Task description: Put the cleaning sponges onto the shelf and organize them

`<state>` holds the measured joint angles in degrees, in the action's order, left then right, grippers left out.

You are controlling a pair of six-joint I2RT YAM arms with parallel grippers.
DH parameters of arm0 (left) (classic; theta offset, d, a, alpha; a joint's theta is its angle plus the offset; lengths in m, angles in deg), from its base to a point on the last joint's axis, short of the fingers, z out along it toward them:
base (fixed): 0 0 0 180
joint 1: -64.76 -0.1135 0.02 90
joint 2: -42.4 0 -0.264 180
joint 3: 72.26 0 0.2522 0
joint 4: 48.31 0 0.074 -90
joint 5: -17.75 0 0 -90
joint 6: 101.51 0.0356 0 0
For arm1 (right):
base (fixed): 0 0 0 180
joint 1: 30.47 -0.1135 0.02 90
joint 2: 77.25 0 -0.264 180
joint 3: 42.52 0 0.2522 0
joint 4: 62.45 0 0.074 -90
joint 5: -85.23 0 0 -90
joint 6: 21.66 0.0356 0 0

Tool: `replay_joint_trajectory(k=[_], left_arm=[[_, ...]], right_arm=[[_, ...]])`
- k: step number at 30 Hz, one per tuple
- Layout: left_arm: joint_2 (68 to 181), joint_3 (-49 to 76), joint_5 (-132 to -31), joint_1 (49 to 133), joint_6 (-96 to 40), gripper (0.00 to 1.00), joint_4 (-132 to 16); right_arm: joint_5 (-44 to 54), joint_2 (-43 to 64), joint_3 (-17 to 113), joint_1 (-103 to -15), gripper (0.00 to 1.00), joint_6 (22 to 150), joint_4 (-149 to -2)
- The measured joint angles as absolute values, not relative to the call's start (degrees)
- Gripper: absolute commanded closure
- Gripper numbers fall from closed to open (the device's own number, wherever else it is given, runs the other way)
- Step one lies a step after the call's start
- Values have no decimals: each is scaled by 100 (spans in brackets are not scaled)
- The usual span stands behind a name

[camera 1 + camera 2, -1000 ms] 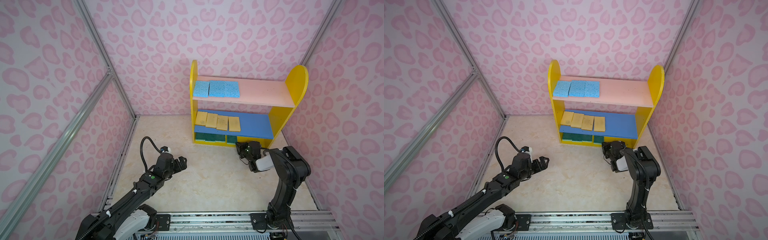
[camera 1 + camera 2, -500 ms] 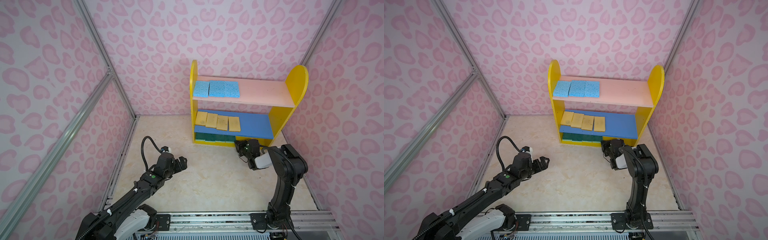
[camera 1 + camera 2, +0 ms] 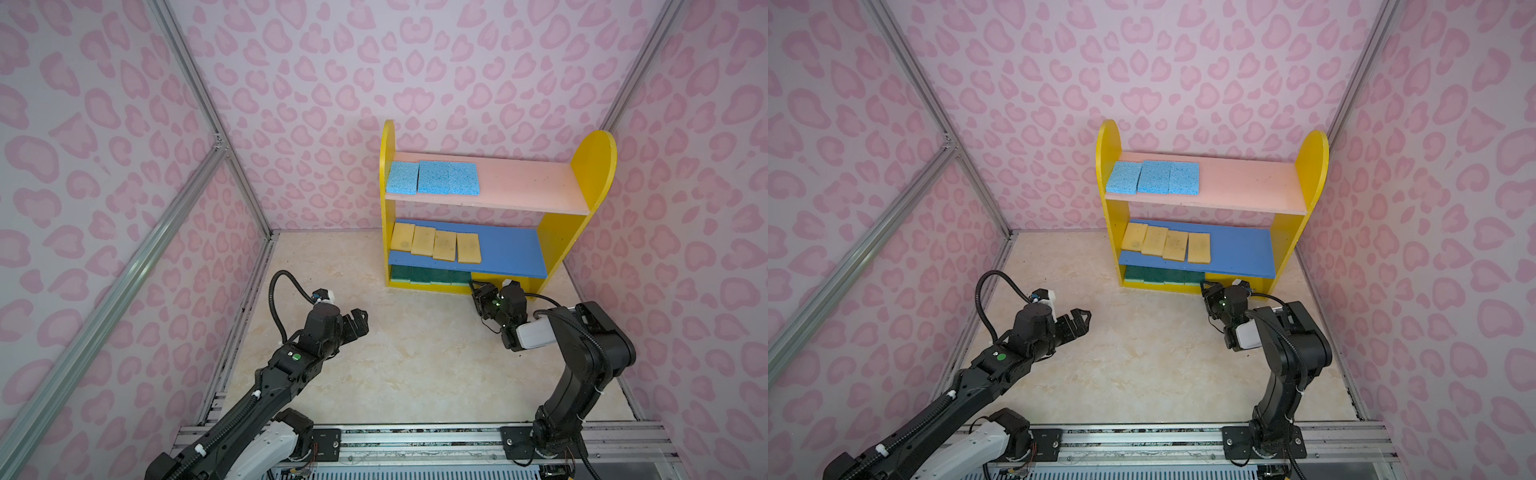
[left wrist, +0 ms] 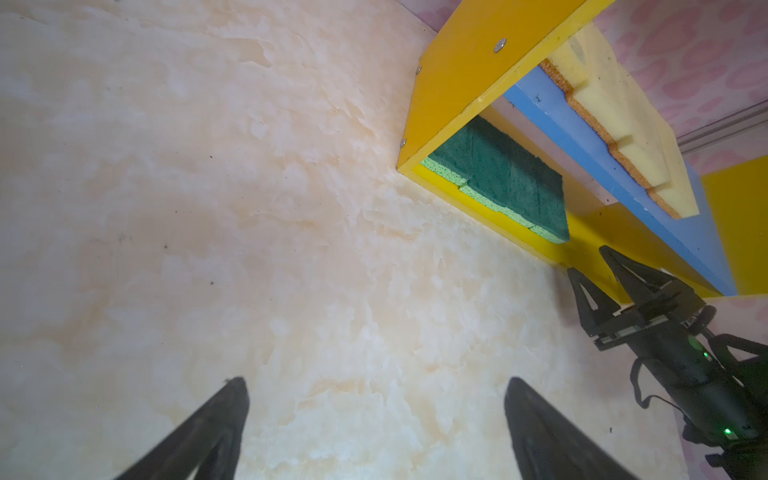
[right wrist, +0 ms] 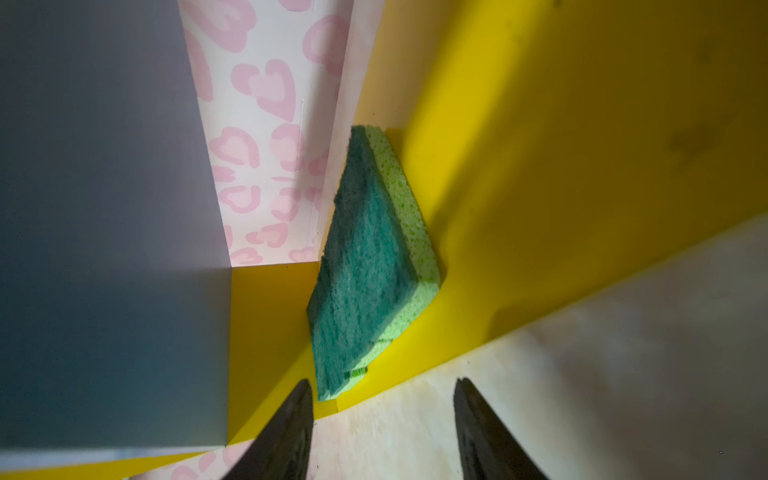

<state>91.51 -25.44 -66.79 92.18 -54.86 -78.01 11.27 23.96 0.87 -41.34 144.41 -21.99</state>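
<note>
The shelf (image 3: 594,166) stands at the back right. Three light blue sponges (image 3: 432,178) lie in a row on its pink board. On the blue board lie several pale yellow sponges (image 3: 436,245), and several dark green sponges (image 3: 428,275) line the yellow base. My right gripper (image 3: 478,291) is low at the base's front edge, just right of the green row. It is open and empty in the right wrist view (image 5: 382,381), and the nearest green sponge (image 5: 365,266) lies just beyond its tips. My left gripper (image 3: 359,318) hovers open over the floor and holds nothing (image 4: 376,382).
Pink patterned walls close in three sides, with metal frame bars (image 3: 124,282) on the left. The right halves of the pink and blue boards are bare. A metal rail (image 3: 415,440) carries both arm bases at the front.
My right gripper has risen slightly at the shelf's base and its jaws have spread open. The left arm has shifted slightly up and to the left.
</note>
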Motion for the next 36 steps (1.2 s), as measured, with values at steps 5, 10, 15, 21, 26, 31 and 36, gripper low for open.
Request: replay_joint_trajectory(k=[5, 10, 15, 21, 26, 31, 36], left_arm=[[8624, -2505, -6286, 9218, -5486, 3, -8317], [7918, -2356, -5702, 9218, -5515, 3, -8888], [6985, -2387, -5033, 9218, -5438, 3, -9137], [6215, -2894, -3722, 9218, -5036, 3, -8929], [6862, -2977, -2835, 9115, -4383, 3, -8313], [8289, -2925, -3239, 8136, -3725, 3, -7600], [9588, -2931, -4096, 6956, -3340, 3, -6958]], right_arm=[[961, 1513, -490, -4340, 43, 14057, -2551], [596, -127, -1002, -4633, 37, 13403, -3626], [-277, -2349, -796, -5210, 14, 12057, -5417], [-1177, -4157, -954, -5260, 2, 10776, -7110], [-1804, -5009, -1070, -5247, 2, 9878, -7757], [-2252, -5075, -1299, -4976, 2, 9124, -7843], [-2303, -4332, -1452, -4462, 2, 8671, -7250]])
